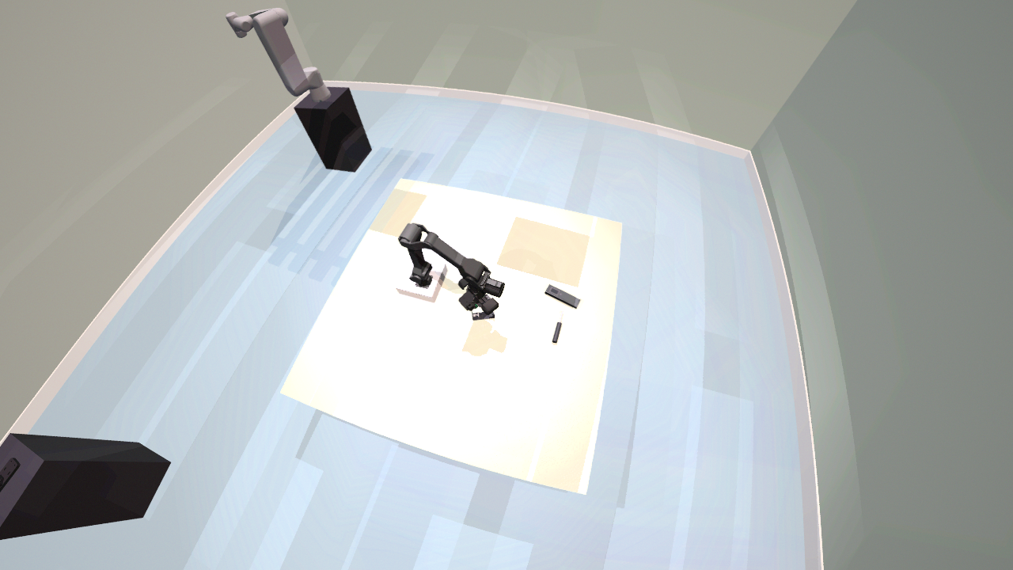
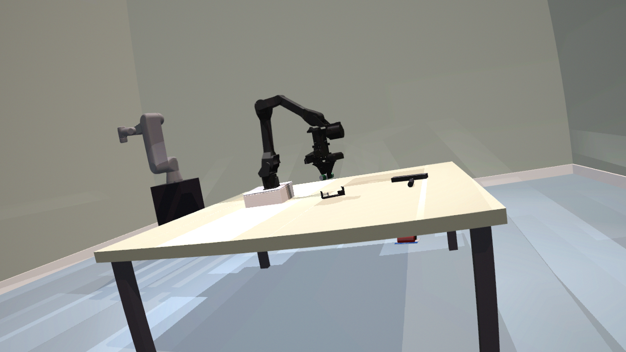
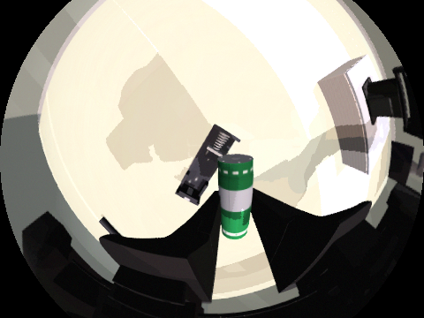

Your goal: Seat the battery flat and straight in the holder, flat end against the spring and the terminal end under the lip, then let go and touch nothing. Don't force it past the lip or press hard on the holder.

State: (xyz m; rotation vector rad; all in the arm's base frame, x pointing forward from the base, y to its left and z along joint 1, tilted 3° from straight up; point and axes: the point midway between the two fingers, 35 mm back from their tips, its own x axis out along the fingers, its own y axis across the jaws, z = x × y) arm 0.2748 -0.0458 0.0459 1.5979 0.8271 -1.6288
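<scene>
A green battery [image 3: 236,177] [image 2: 323,177] with a white band is held between the fingers of my gripper [image 3: 233,194] [image 2: 326,175], which is shut on it. The battery hangs above the table [image 1: 418,382] [image 2: 297,223]. Its flat grey end points up in the wrist view. The black holder [image 3: 200,170] [image 2: 333,195] [image 1: 484,317] lies on the table, open side up, beyond and left of the battery in the wrist view. Its spring [image 3: 222,140] is at the upper right end and its lip end at the lower left. The battery is turned at an angle to the holder and overlaps its edge in that view.
The white arm base block [image 1: 419,293] [image 2: 262,198] [image 3: 342,112] stands to the left of the holder. A long dark bar [image 1: 564,297] [image 2: 409,177] and a small dark-handled tool [image 1: 556,332] [image 2: 410,183] lie to the right. A second grey arm [image 1: 279,56] [image 2: 153,142] stands off the table.
</scene>
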